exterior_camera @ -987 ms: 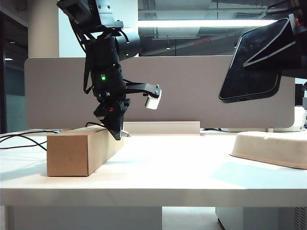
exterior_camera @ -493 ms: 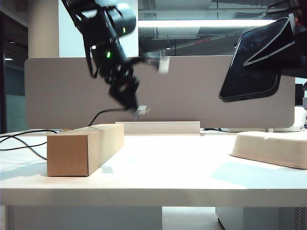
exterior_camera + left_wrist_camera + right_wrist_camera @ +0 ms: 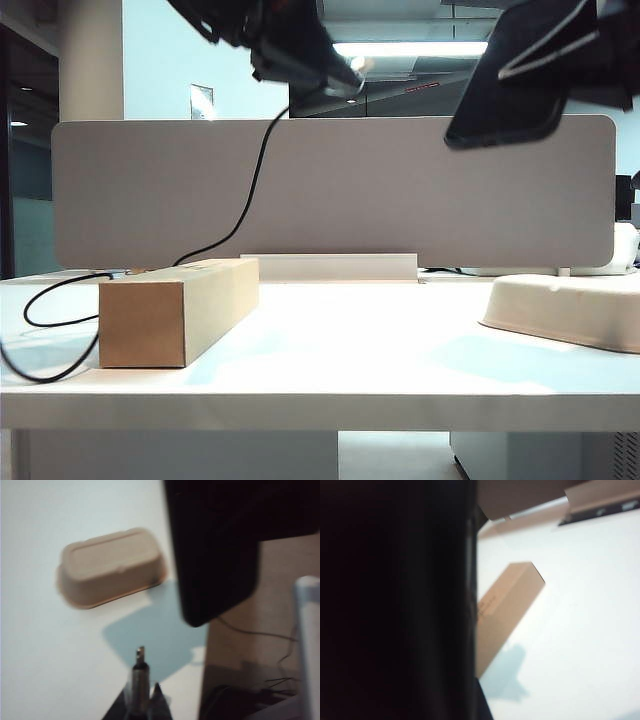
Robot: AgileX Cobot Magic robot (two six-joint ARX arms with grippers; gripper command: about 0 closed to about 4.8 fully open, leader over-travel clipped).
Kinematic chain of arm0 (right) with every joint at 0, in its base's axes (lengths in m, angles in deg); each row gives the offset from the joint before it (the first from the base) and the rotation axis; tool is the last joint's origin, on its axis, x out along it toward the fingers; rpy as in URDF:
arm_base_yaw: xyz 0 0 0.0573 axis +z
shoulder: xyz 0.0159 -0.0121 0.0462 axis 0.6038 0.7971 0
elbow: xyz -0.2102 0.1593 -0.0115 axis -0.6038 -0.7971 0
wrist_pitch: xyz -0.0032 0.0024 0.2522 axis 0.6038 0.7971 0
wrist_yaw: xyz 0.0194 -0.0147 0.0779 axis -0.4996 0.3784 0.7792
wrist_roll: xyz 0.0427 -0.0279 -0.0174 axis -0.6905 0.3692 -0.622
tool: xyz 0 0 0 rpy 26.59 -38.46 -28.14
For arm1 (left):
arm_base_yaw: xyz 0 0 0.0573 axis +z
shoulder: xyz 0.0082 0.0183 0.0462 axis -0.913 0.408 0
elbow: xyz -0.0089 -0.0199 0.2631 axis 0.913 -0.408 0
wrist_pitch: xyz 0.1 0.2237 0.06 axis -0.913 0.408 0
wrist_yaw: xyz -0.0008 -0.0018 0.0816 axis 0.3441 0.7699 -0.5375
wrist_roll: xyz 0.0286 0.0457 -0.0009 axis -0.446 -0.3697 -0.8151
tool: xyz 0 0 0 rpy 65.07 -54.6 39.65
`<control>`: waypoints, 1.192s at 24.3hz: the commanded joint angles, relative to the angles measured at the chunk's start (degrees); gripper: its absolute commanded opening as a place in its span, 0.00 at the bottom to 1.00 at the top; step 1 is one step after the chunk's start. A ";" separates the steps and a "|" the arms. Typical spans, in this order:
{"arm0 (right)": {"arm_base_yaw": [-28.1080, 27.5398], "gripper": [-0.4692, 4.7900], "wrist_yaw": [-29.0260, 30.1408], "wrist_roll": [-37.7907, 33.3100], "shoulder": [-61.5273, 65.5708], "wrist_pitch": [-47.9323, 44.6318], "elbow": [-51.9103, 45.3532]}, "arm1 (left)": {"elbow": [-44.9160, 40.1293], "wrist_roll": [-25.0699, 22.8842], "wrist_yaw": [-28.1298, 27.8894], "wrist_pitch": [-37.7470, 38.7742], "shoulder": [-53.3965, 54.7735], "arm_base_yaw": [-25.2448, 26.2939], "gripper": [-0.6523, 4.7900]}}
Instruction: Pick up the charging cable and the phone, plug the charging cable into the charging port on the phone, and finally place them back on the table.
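Note:
High over the table [image 3: 330, 350], my left gripper [image 3: 338, 76] is shut on the charging cable's plug [image 3: 356, 67]. The black cord [image 3: 250, 190] hangs from it and loops on the table's left side. In the left wrist view the plug [image 3: 140, 666] sticks out between the fingers of that gripper [image 3: 141, 700], its silver tip aimed toward the phone [image 3: 215, 550]. My right gripper [image 3: 545, 50] is shut on the black phone [image 3: 505, 80], tilted at the upper right. The phone [image 3: 395, 600] fills the left half of the right wrist view. Its bottom edge faces the plug; the charging port is too blurred to see.
A brown cardboard box [image 3: 175, 310] lies on the table's left part. A cream-white upturned tray sits at the right edge. The grey divider panel [image 3: 400, 200] stands along the back. The cord's loop [image 3: 40, 310] lies on the table near the left front edge.
My left gripper has risen from the box top up and to the right, turning its plug toward the phone and pulling the cord up. The phone in my right gripper has risen a little.

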State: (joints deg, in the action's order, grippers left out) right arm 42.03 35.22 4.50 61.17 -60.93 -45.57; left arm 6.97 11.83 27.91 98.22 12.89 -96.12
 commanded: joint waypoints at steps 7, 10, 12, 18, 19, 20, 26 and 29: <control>0.00 0.08 1.36 -1.25 -2.49 -2.56 5.84 | 0.17 0.24 12.52 5.79 -1.29 -0.07 0.11; 0.00 0.08 1.33 -3.61 -4.04 -3.17 6.82 | 0.17 0.28 17.11 5.79 -1.29 -0.07 0.11; 0.00 0.08 1.36 -6.54 -4.50 -5.60 6.86 | 0.17 0.26 18.88 5.75 -1.29 -0.07 0.11; 0.02 0.08 1.36 -11.89 -4.59 -12.66 6.88 | 0.17 0.44 20.87 4.92 -1.27 -0.07 0.11; 0.02 0.08 1.36 -12.63 -4.59 -13.79 6.86 | 0.17 0.81 21.53 4.42 -1.27 -0.09 0.11; 0.02 0.08 1.33 -13.53 -4.59 -15.06 6.88 | 0.17 2.10 22.38 3.37 -1.27 -0.09 0.11; 0.04 0.08 1.33 -19.28 -4.57 -21.44 6.88 | 0.17 9.60 25.90 -4.35 -1.27 -0.20 0.11; 0.04 0.08 1.31 -20.37 -4.57 -22.71 6.88 | 0.17 10.78 26.25 -5.73 -1.22 -0.20 0.11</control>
State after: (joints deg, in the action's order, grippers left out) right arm 42.05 36.70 -14.58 56.99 -80.53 -39.21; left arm 6.95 21.53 53.13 93.82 12.04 -96.16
